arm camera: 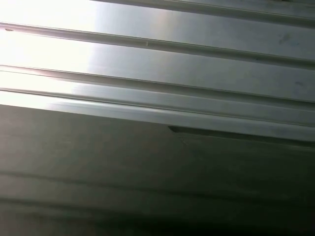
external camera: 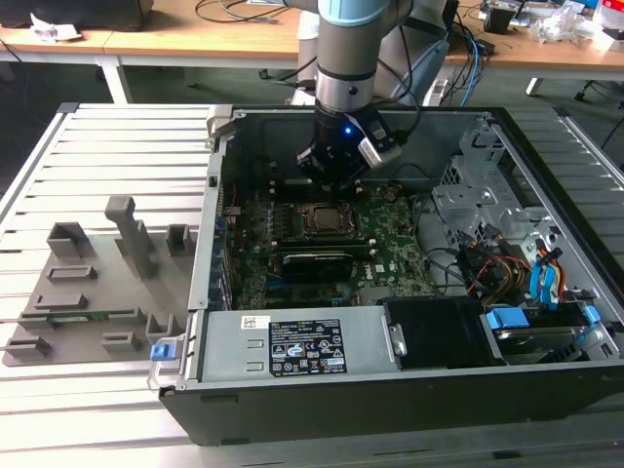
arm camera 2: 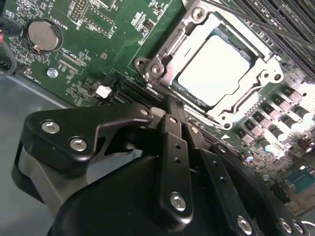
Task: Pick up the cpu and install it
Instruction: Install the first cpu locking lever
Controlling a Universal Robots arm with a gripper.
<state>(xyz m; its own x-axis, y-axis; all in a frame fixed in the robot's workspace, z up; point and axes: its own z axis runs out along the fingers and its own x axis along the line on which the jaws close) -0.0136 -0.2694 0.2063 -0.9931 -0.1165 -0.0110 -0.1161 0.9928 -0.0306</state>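
1. The black, multi-link gripper (external camera: pixel 331 161) of the arm is hanging inside the open black computer case (external camera: pixel 546 380), just above the green motherboard (external camera: pixel 390 255), close to the far edge of the black square socket with its metal frame (external camera: pixel 322 222).

2. The small, thin, square cpu with its pale silver-grey metal top (arm camera 2: pixel 215 69) is lying in that socket, just ahead of the gripper's linkage in the second wrist view and apart from it. It is looking flat and framed by the metal bracket (arm camera 2: pixel 167 46).

3. The fingers are closed; nothing is seen held.

4. Judged risk: if the chip is sitting slightly off its seat, any downward press could be bending contacts beneath it.

5. Judged risk: the linkage is hovering close to the frame's edge and to the small upright components beside the socket, so a sideways drift could be knocking them.

6. Judged risk: the case walls are crowding the arm, so a careless lift-out could be catching the loose cables (external camera: pixel 487 268) on the exterior view's right.
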